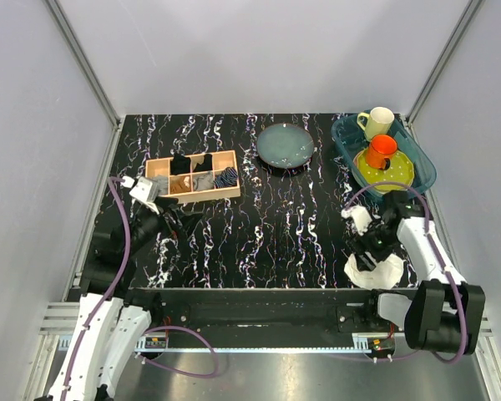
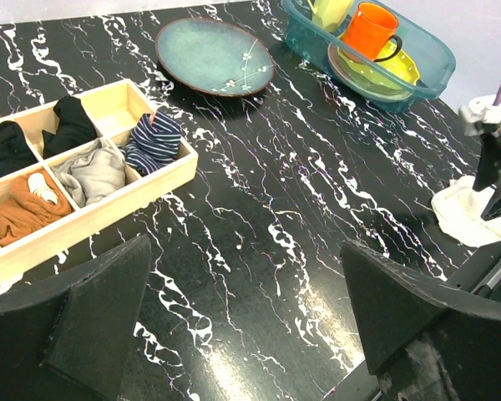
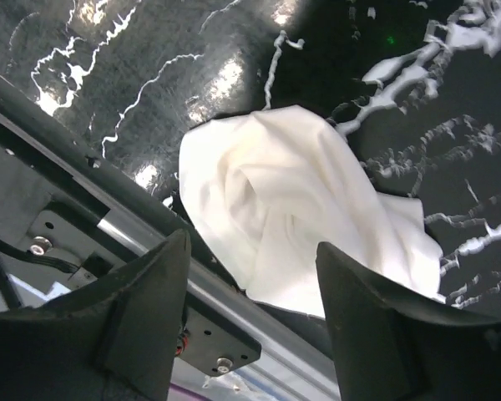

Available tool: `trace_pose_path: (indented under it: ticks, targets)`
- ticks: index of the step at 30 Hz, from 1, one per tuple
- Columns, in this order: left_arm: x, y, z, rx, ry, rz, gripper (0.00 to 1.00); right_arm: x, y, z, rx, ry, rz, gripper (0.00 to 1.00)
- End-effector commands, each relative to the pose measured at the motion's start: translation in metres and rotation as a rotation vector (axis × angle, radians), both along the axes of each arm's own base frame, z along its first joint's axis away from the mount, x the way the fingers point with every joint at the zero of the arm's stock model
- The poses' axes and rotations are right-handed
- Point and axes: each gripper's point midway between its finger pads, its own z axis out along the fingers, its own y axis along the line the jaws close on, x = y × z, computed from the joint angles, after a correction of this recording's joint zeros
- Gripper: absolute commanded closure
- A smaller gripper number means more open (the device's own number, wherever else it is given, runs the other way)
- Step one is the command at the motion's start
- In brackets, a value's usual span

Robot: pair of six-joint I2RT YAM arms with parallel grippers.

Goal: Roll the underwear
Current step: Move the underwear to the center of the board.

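Note:
The underwear [image 1: 376, 271] is a crumpled white cloth at the near right edge of the table, partly over the edge. It fills the middle of the right wrist view [image 3: 292, 209] and shows small in the left wrist view [image 2: 463, 213]. My right gripper [image 1: 371, 249] hangs just above it, open, jaws spread either side with nothing between them [image 3: 250, 276]. My left gripper [image 1: 174, 224] is open and empty over bare table at the left [image 2: 242, 326], just in front of the wooden box.
A wooden divided box [image 1: 192, 177] holds small dark, grey, striped and orange cloth rolls at the back left. A dark round plate [image 1: 285, 145] lies at the back middle. A teal bin [image 1: 384, 154] with two mugs and a yellow plate stands back right.

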Motion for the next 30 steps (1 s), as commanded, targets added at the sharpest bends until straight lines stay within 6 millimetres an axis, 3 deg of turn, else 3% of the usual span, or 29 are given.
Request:
trace_pose_path:
  ticks: [1,6,7,10,13,17,20,21,23,30]
  targets:
    - [0.001,-0.002,0.002,-0.004,-0.004,-0.01,0.01,0.022,-0.006,-0.019,-0.12,-0.047,0.084,0.34]
    - [0.003,-0.001,0.001,0.001,0.003,-0.003,0.01,0.038,-0.009,-0.031,-0.162,-0.05,0.112,0.48]
    - [0.003,-0.001,0.0,0.003,0.005,0.001,0.01,0.039,-0.008,-0.032,-0.162,-0.049,0.121,0.54]
    - [0.004,0.0,-0.002,0.007,0.013,0.009,0.01,0.04,-0.006,-0.036,-0.16,-0.057,0.152,0.58]
    - [0.006,0.002,-0.004,0.013,0.023,0.019,0.01,0.04,-0.007,-0.042,-0.167,-0.048,0.173,0.71]
    - [0.008,0.004,-0.008,0.024,0.037,0.031,0.01,0.043,-0.008,-0.047,-0.172,-0.046,0.208,0.74]
    - [0.01,0.005,-0.01,0.03,0.049,0.038,0.01,0.045,0.001,-0.049,-0.119,-0.04,0.229,0.94]
    - [0.011,0.005,-0.011,0.031,0.055,0.038,0.01,0.047,0.006,-0.044,-0.094,-0.04,0.231,1.0]
    - [0.012,0.006,-0.013,0.035,0.061,0.044,0.01,0.049,0.024,-0.032,0.004,-0.057,0.237,1.0]
    - [0.016,0.009,-0.02,0.05,0.091,0.063,0.01,0.063,0.077,0.059,0.294,-0.23,0.307,1.0]
